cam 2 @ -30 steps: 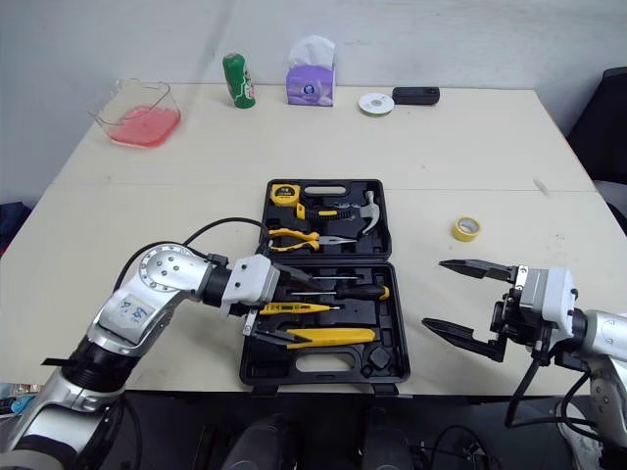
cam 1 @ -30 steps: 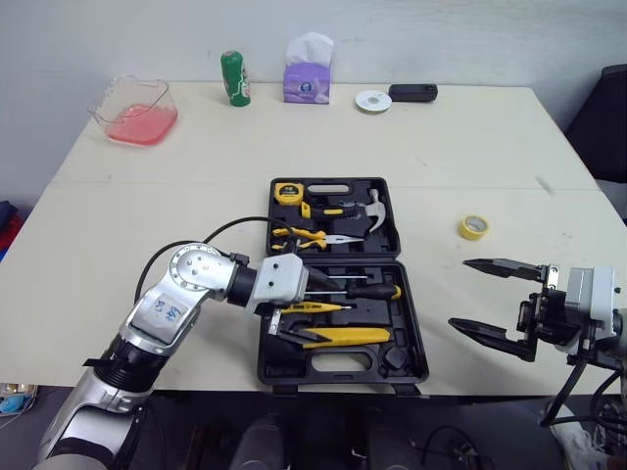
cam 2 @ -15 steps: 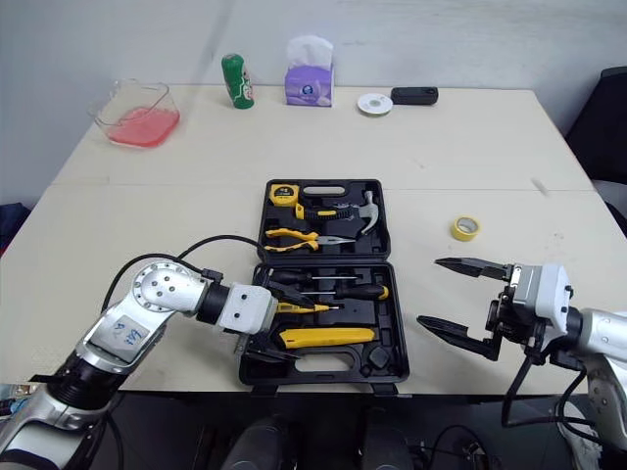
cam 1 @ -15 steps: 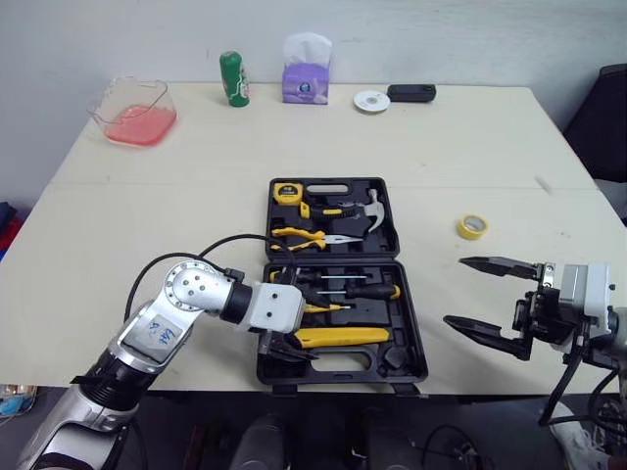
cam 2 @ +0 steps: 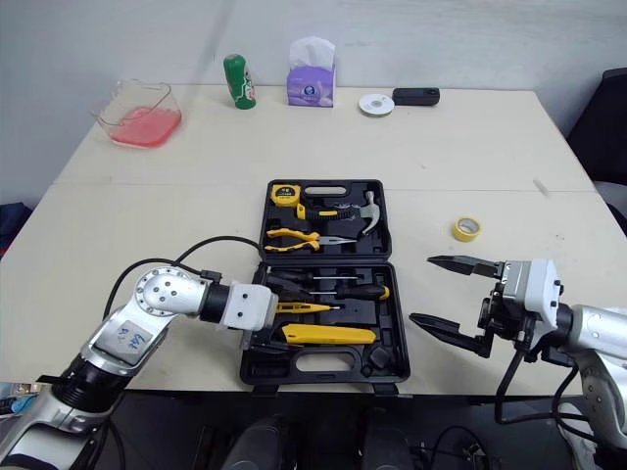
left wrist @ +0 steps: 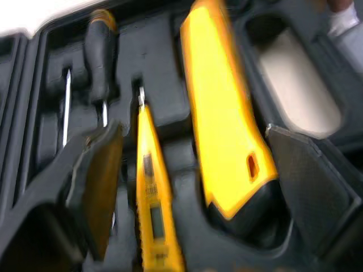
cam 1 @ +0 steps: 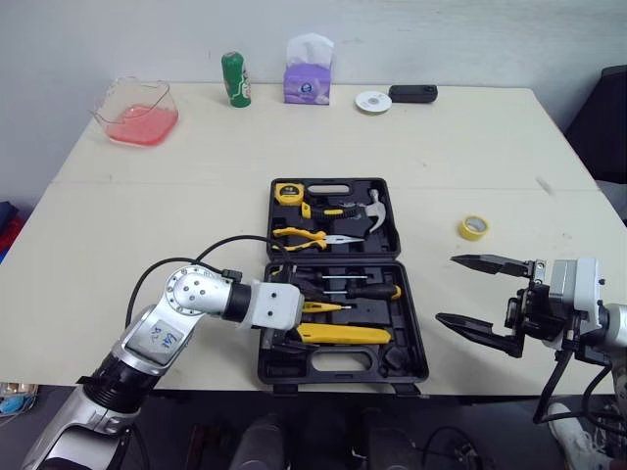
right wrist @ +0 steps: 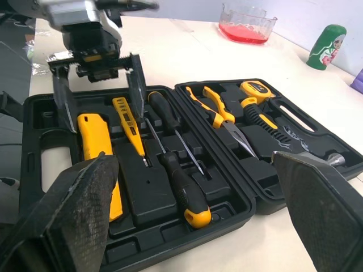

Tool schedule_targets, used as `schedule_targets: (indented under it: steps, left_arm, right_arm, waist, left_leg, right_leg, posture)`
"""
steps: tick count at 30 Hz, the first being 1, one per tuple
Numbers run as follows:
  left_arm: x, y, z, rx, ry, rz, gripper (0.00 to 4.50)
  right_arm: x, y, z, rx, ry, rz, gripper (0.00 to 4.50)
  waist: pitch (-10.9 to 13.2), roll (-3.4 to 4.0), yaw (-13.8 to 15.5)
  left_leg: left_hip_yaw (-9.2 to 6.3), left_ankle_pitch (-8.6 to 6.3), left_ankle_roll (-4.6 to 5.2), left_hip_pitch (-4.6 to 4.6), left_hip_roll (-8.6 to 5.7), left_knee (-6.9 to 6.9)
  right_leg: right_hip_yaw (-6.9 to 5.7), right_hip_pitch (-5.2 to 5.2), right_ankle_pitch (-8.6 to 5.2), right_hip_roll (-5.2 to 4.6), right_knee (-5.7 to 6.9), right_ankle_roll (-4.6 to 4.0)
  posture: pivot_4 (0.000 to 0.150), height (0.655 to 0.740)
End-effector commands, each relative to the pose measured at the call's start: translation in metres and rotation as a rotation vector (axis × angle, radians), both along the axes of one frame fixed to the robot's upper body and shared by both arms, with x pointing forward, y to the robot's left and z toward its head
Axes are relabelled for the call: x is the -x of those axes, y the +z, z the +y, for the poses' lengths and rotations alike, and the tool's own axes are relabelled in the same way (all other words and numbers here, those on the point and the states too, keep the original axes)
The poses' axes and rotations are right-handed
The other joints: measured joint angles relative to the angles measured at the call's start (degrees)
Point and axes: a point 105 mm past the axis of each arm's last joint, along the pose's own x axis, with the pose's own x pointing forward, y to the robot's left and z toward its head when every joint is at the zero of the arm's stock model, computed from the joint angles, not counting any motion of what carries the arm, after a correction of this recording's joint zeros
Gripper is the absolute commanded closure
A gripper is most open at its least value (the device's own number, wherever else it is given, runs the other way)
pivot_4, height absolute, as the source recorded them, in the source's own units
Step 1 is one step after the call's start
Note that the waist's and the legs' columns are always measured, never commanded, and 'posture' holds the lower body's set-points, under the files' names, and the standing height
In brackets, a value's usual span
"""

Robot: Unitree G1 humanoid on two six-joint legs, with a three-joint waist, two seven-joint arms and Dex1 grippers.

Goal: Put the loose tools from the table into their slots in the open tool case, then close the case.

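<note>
Case: your open black moulded-plastic tool case [cam 1: 413, 323] lies flat on the matte cream table [cam 1: 147, 196], with shaped slots in both halves.
Near half: a smooth yellow wedge-shaped utility knife [cam 1: 343, 335] sits here. Beside it are a slim yellow tester screwdriver [cam 1: 323, 307] and a black-handled screwdriver with a thin steel shaft [cam 1: 367, 291].
Far half: yellow-handled pliers [cam 1: 304, 235], a steel claw hammer [cam 1: 372, 209] and a boxy yellow tape measure [cam 1: 286, 193].
Left arm: your left gripper [right wrist: 108, 120] hangs low over the case's near half. Its flat black fingers are spread astride the knife and tester, closed on neither.
Right arm: your right gripper [cam 1: 449, 289] hovers just off the case's right side, fingers wide apart and empty.
Tape: a glossy yellow tape roll [cam 1: 473, 227] lies on the table, right of the case's far half.
Beyond the case: a clear tub of pink liquid [cam 1: 137, 110], a green bottle [cam 1: 234, 78] and a purple tissue box [cam 1: 308, 80].
</note>
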Motion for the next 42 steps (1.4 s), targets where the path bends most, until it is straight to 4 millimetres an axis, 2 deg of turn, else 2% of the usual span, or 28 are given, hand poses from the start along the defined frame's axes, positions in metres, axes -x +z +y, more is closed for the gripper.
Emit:
schedule_targets:
  steps: [1, 7, 11, 18, 25, 29, 33, 35, 38, 39, 40, 42]
  left_arm:
    - [-0.011, 0.002, 0.006, -0.014, 0.053, -0.037, 0.25]
    - [-0.02, 0.014, 0.0, 0.047, 0.09, -0.065, 0.25]
    - [-0.019, 0.02, -0.003, 0.093, 0.096, -0.037, 0.25]
    - [-0.028, 0.034, -0.002, 0.15, 0.154, -0.028, 0.25]
    - [-0.049, 0.027, 0.011, 0.107, 0.284, -0.068, 0.25]
    - [-0.036, 0.039, 0.005, 0.192, 0.196, -0.029, 0.25]
    - [-0.014, 0.062, -0.002, 0.33, 0.054, 0.06, 0.25]
    - [-0.009, 0.066, -0.002, 0.352, 0.027, 0.075, 0.25]
    - [-0.003, 0.063, -0.004, 0.333, -0.014, 0.086, 0.25]
    - [-0.002, 0.06, -0.006, 0.325, -0.023, 0.095, 0.77]
    - [0.0, 0.058, -0.007, 0.319, -0.031, 0.102, 1.03]
    - [0.001, 0.054, -0.011, 0.313, -0.039, 0.111, 1.86]
  right_arm:
    - [0.003, 0.008, 0.001, -0.002, 0.019, -0.043, 0.0]
    - [0.003, 0.004, -0.002, -0.006, 0.021, -0.044, 0.0]
    - [0.002, 0.003, -0.004, -0.007, 0.02, -0.047, 0.0]
    - [0.002, 0.0, -0.004, -0.01, 0.019, -0.045, 0.0]
    - [0.002, -0.001, -0.002, -0.016, 0.017, -0.05, 0.0]
    - [0.002, 0.0, -0.002, -0.017, 0.015, -0.052, 0.0]
    - [0.001, 0.0, -0.003, -0.015, 0.009, -0.053, 0.0]
    - [0.001, -0.001, -0.003, -0.014, 0.007, -0.052, 0.0]
    - [0.001, -0.001, -0.004, -0.014, 0.006, -0.05, 0.0]
    - [0.001, -0.002, -0.004, -0.015, 0.007, -0.05, 0.0]
    - [0.002, -0.002, -0.004, -0.015, 0.007, -0.05, 0.0]
    - [0.002, -0.002, -0.005, -0.016, 0.007, -0.049, 0.0]
  waist:
    - [0.0, 0.0, 0.0]
    - [0.0, 0.0, 0.1]
    - [0.0, 0.0, 0.0]
    - [0.0, 0.0, 0.0]
    - [0.0, 0.0, 0.0]
    - [0.0, 0.0, 0.0]
    - [0.0, 0.0, 0.0]
    - [0.0, 0.0, -0.1]
    - [0.0, 0.0, -0.1]
    - [0.0, 0.0, -0.1]
    - [0.0, 0.0, -0.1]
    - [0.0, 0.0, 0.0]
  left_leg:
    - [0.0, 0.0, 0.0, 0.0, 0.0, 0.01]
    - [0.0, 0.0, 0.01, 0.0, -0.02, 0.06]
    - [0.0, -0.01, 0.03, -0.01, -0.02, 0.05]
    - [0.0, 0.0, 0.03, -0.01, -0.01, 0.06]
    - [0.01, 0.0, 0.03, -0.01, -0.02, 0.05]
    - [0.01, -0.01, 0.02, -0.03, -0.01, 0.05]
    - [0.0, -0.01, 0.02, -0.03, -0.01, 0.05]
    - [0.0, 0.0, 0.02, -0.02, 0.0, 0.06]
    - [0.01, 0.0, 0.01, 0.0, -0.01, 0.06]
    - [0.01, 0.0, 0.01, 0.0, -0.01, 0.06]
    - [0.01, 0.0, 0.01, -0.01, -0.01, 0.06]
    - [0.01, 0.0, 0.01, -0.01, -0.01, 0.06]
  right_leg:
    - [0.0, 0.0, 0.0, 0.0, 0.01, 0.0]
    - [0.0, 0.01, 0.0, -0.01, 0.05, 0.01]
    - [0.0, 0.01, 0.01, 0.0, 0.04, 0.02]
    - [0.0, 0.01, 0.01, 0.0, 0.05, 0.02]
    - [0.0, 0.01, 0.01, 0.04, 0.04, 0.02]
    - [-0.01, -0.01, 0.01, 0.03, 0.03, 0.02]
    - [0.0, -0.01, 0.01, -0.03, 0.03, 0.02]
    - [0.0, -0.01, 0.01, -0.04, 0.03, 0.02]
    - [0.0, 0.0, 0.01, 0.02, 0.04, 0.02]
    - [0.0, 0.0, 0.01, 0.03, 0.04, 0.02]
    - [0.0, 0.0, 0.01, 0.04, 0.04, 0.02]
    - [0.0, 0.0, 0.01, 0.06, 0.04, 0.02]
  posture:
    - [0.15, 0.74]
    - [0.15, 0.74]
    - [0.15, 0.74]
    - [0.15, 0.74]
    - [0.15, 0.74]
    - [0.15, 0.74]
    - [0.15, 0.74]
    - [0.15, 0.74]
    - [0.15, 0.74]
    - [0.15, 0.74]
    - [0.15, 0.74]
    - [0.15, 0.74]
